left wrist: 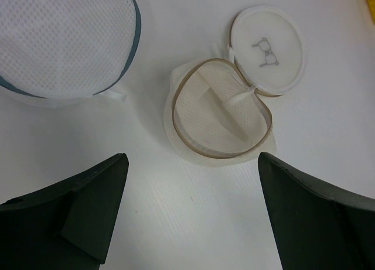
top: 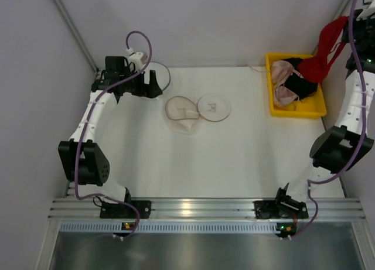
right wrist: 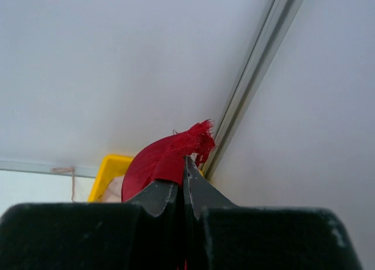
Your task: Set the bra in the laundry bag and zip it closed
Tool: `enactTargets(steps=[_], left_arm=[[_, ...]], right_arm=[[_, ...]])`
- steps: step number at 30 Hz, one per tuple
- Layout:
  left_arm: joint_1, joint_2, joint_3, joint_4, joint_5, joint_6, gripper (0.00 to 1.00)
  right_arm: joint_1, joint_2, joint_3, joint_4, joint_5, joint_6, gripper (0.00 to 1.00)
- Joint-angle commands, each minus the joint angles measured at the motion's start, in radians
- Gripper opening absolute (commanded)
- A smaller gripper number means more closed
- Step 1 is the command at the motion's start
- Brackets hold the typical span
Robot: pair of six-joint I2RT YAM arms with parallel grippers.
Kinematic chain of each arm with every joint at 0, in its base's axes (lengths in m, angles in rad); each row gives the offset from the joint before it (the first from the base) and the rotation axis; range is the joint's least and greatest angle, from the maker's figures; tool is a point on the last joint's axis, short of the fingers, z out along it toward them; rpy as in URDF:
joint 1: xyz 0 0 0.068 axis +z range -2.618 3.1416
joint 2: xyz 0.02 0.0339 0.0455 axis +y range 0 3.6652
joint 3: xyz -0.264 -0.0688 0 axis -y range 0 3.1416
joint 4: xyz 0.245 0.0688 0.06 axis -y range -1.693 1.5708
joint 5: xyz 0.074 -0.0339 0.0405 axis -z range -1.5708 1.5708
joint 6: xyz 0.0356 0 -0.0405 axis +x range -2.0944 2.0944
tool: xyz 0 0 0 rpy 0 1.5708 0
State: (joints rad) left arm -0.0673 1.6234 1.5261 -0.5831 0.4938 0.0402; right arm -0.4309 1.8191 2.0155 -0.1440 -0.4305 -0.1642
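The red bra [top: 324, 52] hangs in the air at the far right, above the yellow bin, with my right gripper [top: 348, 25] shut on its top. In the right wrist view the bra's red fabric [right wrist: 159, 160] bulges out between the closed fingertips of that gripper [right wrist: 185, 162]. The white mesh laundry bag [top: 183, 113] lies unzipped mid-table, its round lid [top: 214, 107] flipped open to the right. In the left wrist view the bag [left wrist: 221, 115] gapes open, just ahead of my open, empty left gripper [left wrist: 192, 161]. My left gripper [top: 153, 84] sits to the left of the bag.
A yellow bin [top: 297, 110] at the far right holds a pale pink bra [top: 281, 82] and a black garment [top: 303, 86]. A second round mesh bag with a dark rim [left wrist: 64, 41] lies left of the laundry bag. Grey walls close in the table.
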Motion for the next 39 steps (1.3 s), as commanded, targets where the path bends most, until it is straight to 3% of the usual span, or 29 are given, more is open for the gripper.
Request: enactTargets(steps=[1, 4, 11, 16, 20, 23, 24, 29, 33, 39], left_arm=[[-0.002, -0.094, -0.033, 0.078, 0.042, -0.008, 0.98], [-0.002, -0.117, -0.046, 0.080, 0.038, 0.006, 0.98], [-0.002, -0.180, -0.092, 0.080, 0.040, 0.020, 0.98], [-0.002, -0.207, -0.132, 0.078, 0.046, 0.033, 0.98], [0.000, -0.237, -0.158, 0.078, 0.057, 0.041, 0.98], [-0.002, -0.255, -0.173, 0.078, 0.051, 0.046, 0.98], [0.000, -0.263, -0.176, 0.077, 0.049, 0.049, 0.98], [-0.002, -0.303, -0.219, 0.077, 0.049, 0.055, 0.98], [-0.002, -0.339, -0.254, 0.069, 0.040, 0.061, 0.98], [0.000, -0.413, -0.310, 0.068, 0.020, 0.027, 0.98]], right_arm=[[-0.031, -0.095, -0.027, 0.043, -0.076, -0.050, 0.00], [-0.045, -0.176, -0.107, 0.024, -0.149, -0.130, 0.00], [-0.049, -0.476, -0.467, 0.006, -0.354, -0.336, 0.00], [-0.002, -0.659, -0.690, -0.271, -0.458, -0.576, 0.00], [0.188, -0.835, -0.961, -0.406, -0.417, -0.728, 0.00], [0.337, -0.923, -1.131, -0.372, -0.335, -0.755, 0.00], [0.448, -0.935, -1.168, -0.347, -0.309, -0.723, 0.00], [0.824, -0.879, -1.331, -0.191, -0.171, -0.586, 0.00], [1.021, -0.726, -1.331, -0.091, -0.119, -0.528, 0.00], [1.170, -0.442, -1.151, -0.086, -0.116, -0.482, 0.00]])
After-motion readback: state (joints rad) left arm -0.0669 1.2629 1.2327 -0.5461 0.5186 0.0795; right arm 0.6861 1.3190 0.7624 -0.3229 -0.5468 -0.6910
